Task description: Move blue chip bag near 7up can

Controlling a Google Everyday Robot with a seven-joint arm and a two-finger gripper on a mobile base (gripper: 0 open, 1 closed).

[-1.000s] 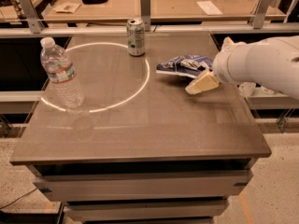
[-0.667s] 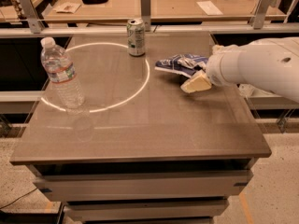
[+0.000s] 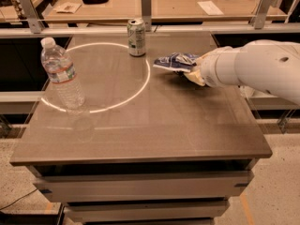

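The blue chip bag is crumpled dark-blue foil with white markings, at the right rear of the table, its left end pointing at the 7up can. The 7up can is green and white with a silver top and stands upright at the table's back middle, just to the left of the bag. My gripper, cream-tipped on a white arm coming in from the right, is closing on the bag's right end, low over the table top.
A clear water bottle with a white cap stands at the left, on a white circle marked on the table. A metal rail and another desk with papers lie behind the table.
My gripper has moved left and a little toward the back, and the bag has moved with it, closer to the can. The can and the bottle have not moved.
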